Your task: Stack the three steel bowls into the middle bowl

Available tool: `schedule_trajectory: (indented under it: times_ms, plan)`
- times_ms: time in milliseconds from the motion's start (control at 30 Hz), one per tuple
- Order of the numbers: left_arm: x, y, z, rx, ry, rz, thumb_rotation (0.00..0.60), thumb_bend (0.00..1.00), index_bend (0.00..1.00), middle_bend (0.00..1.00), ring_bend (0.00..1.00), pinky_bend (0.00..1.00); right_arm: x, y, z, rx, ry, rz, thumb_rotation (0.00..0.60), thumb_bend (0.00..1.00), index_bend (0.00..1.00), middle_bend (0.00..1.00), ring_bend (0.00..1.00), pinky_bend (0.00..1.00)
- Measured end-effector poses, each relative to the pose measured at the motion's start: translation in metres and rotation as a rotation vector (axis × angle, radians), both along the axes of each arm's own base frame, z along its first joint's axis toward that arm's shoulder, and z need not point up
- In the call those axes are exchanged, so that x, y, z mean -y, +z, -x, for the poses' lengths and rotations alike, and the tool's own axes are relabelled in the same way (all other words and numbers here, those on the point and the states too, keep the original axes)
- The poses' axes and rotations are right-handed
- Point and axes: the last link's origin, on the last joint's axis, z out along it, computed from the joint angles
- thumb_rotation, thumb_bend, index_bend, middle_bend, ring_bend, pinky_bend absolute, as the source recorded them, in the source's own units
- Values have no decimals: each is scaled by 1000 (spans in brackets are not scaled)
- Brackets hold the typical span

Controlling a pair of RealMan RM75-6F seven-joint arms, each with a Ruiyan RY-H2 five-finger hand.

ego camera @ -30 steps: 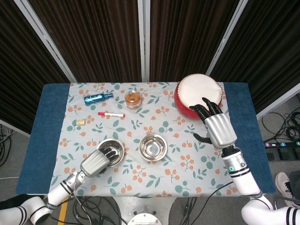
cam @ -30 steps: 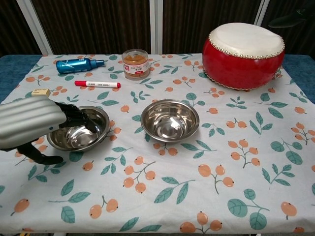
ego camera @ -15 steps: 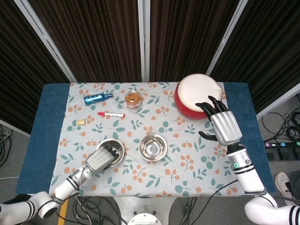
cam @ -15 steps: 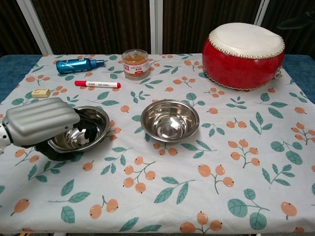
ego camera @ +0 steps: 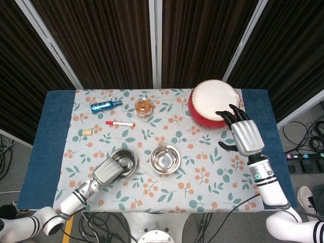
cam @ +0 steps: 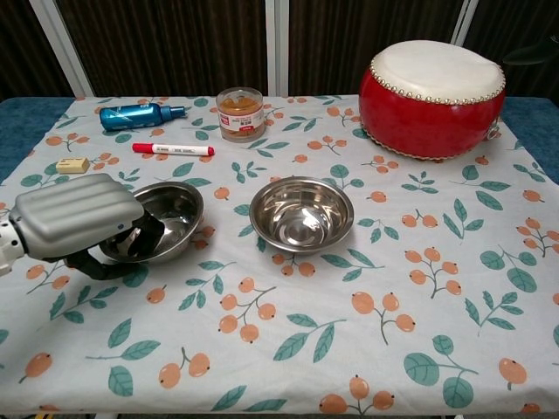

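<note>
Two steel bowls show on the flowered cloth. The left bowl (ego camera: 126, 160) (cam: 172, 215) sits tilted, its near-left rim gripped by my left hand (ego camera: 106, 173) (cam: 74, 218), fingers inside and thumb under the edge. The middle bowl (ego camera: 165, 158) (cam: 301, 214) stands upright a short gap to its right, and its inside looks bare. My right hand (ego camera: 245, 135) hovers with fingers spread at the table's right side, beside the drum, holding nothing. The chest view does not show it clearly.
A red drum (ego camera: 212, 104) (cam: 434, 87) stands at the back right. Along the back left lie a jar (ego camera: 144, 107) (cam: 239, 113), a blue bottle (ego camera: 105, 105) (cam: 135, 115), a red marker (ego camera: 120, 123) (cam: 172, 149) and a small block (ego camera: 87, 131) (cam: 72, 165).
My left hand has closed on the left bowl's rim; the bowl has tipped and shifted right toward the middle bowl. My right hand has drifted slightly right and back.
</note>
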Motion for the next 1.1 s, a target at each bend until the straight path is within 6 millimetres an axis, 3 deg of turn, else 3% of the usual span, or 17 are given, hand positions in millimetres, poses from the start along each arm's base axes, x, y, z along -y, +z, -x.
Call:
schedule_trajectory:
  times_ms: [367, 567, 800, 1100]
  plan:
    - [0, 3, -5, 11, -17, -13, 600, 402, 669, 697, 637, 759, 0, 1, 2, 1, -8, 3, 600, 67, 172, 235, 60, 160]
    - [-9, 8, -19, 25, -53, -40, 600, 403, 674, 700, 640, 760, 1, 10, -2, 33, 11, 45, 600, 66, 172, 236, 60, 160]
    - [-22, 7, -61, 59, -134, -52, 600, 404, 680, 706, 645, 764, 0, 31, -7, 122, 32, 116, 600, 51, 166, 236, 60, 160]
    - [-22, -23, -131, 112, -206, -5, 600, 406, 680, 706, 646, 764, -6, 69, -10, 298, 45, 205, 600, 50, 130, 239, 60, 160]
